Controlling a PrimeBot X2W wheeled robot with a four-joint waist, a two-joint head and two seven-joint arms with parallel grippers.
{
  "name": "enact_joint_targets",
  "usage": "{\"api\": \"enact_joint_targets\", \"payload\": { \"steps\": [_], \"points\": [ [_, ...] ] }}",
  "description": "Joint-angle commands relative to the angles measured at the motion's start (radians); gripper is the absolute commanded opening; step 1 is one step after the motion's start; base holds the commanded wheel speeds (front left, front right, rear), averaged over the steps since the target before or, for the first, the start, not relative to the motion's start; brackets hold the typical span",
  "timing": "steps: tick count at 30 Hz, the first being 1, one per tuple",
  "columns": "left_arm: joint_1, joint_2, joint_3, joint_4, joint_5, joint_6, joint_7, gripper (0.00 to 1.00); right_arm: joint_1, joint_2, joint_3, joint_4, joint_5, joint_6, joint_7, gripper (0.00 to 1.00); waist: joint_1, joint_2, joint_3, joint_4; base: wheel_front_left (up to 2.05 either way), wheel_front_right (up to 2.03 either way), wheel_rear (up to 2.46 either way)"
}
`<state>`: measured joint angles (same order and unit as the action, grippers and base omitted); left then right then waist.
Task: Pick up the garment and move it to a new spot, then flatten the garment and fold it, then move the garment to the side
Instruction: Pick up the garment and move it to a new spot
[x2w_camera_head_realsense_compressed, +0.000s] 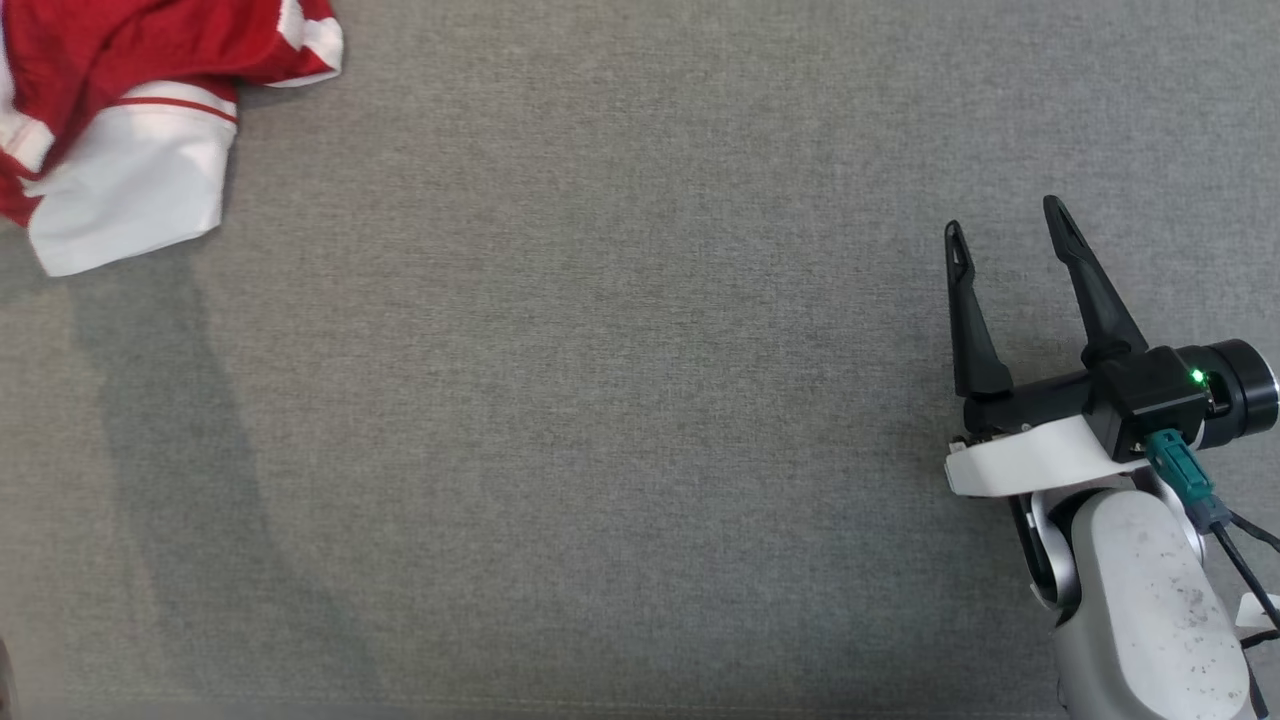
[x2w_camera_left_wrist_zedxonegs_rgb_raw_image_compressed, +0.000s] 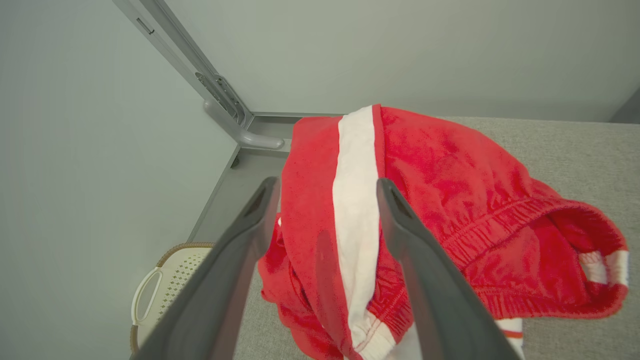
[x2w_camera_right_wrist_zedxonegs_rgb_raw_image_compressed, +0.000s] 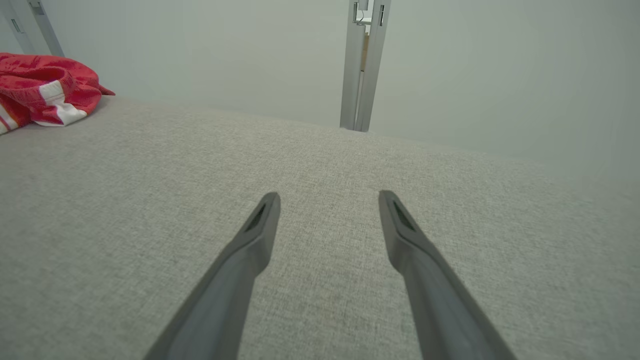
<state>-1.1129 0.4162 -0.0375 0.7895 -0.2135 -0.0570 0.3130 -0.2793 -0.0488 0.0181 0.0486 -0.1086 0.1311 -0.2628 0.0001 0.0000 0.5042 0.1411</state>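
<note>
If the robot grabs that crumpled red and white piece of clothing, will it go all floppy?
Probably floppy: the crumpled red fabric garment with white stripes already sags in soft folds on the grey cloth-covered table. It looks thin and light, so lifting should be easy. Pushed, it would likely bunch up rather than slide, since that table looks rough.

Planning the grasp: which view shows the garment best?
Left wrist view: garment close, waistband and white stripe clear, beyond the open left gripper. Head view crops it at the top-left; right wrist view shows it small, far left.
</note>
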Motion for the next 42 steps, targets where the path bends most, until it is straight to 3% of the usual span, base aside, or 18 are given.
{"api": "enact_joint_targets", "payload": {
  "steps": [1, 6, 10, 12, 13, 14, 15, 16, 17, 28, 42],
  "points": [
    [-0.012, 0.004, 0.004, 0.016, 0.001, 0.013, 0.011, 1.0, -0.017, -0.003, 0.004, -0.008, 0.008, -0.001, -0.003, 1.0, -0.0001, 0.0, 0.105, -0.084, 0.0, 0.0, 0.0],
    [0.011, 0.025, 0.018, 0.084, -0.016, 0.024, 0.031, 1.0, -0.019, -0.003, 0.009, -0.009, 0.016, -0.001, -0.003, 1.0, -0.0001, 0.0, 0.125, -0.09, 0.0, 0.0, 0.0],
    [0.02, 0.031, 0.024, 0.103, -0.015, 0.059, 0.018, 1.0, -0.016, -0.003, 0.008, -0.003, 0.02, -0.001, -0.003, 1.0, -0.0001, 0.0, 0.123, -0.087, 0.0, 0.0, 0.0],
    [0.022, 0.034, 0.027, 0.107, -0.02, 0.066, 0.009, 0.81, -0.016, -0.003, 0.01, 0.001, 0.02, -0.001, -0.001, 1.0, -0.0001, 0.0, 0.117, -0.082, 0.0, 0.0, 0.0],
    [0.023, 0.042, 0.026, 0.108, -0.016, 0.07, 0.001, 0.49, -0.015, -0.003, 0.013, 0.003, 0.021, -0.001, -0.001, 1.0, -0.0001, 0.0, 0.112, -0.08, 0.0, 0.0, 0.0],
    [0.023, 0.045, 0.026, 0.108, -0.014, 0.075, -0.008, 0.45, -0.013, -0.003, 0.015, 0.005, 0.023, -0.001, -0.001, 1.0, -0.0001, 0.0, 0.106, -0.078, 0.0, 0.0, 0.0],
    [0.022, 0.045, 0.027, 0.108, -0.015, 0.078, -0.018, 0.23, -0.011, -0.003, 0.018, 0.006, 0.025, -0.001, -0.001, 1.0, -0.0001, 0.0, 0.1, -0.075, 0.0, 0.0, 0.0],
    [0.022, 0.045, 0.026, 0.107, -0.016, 0.078, -0.028, 0.07, -0.009, -0.003, 0.019, 0.008, 0.026, -0.001, -0.001, 1.0, -0.0001, 0.0, 0.093, -0.073, 0.0, 0.0, 0.0],
    [0.021, 0.046, 0.025, 0.105, -0.014, 0.079, -0.041, 0.0, -0.008, -0.003, 0.021, 0.01, 0.026, -0.001, -0.002, 1.0, -0.0001, 0.0, 0.085, -0.071, 0.0, 0.0, 0.0],
    [-0.045, 0.039, -0.021, 0.067, 0.002, 0.037, -0.132, 0.0, 0.018, -0.003, 0.036, 0.045, 0.059, -0.001, -0.002, 1.0, -0.0001, 0.0, -0.043, -0.068, 0.0, 0.0, 0.0],
    [-0.127, -0.099, -0.202, -0.056, 0.03, -0.057, -0.162, 0.0, 0.088, -0.003, 0.0, 0.082, 0.135, -0.001, -0.002, 1.0, -0.0001, 0.0, -0.247, -0.168, 0.0, 0.0, 0.0]
  ]
}}
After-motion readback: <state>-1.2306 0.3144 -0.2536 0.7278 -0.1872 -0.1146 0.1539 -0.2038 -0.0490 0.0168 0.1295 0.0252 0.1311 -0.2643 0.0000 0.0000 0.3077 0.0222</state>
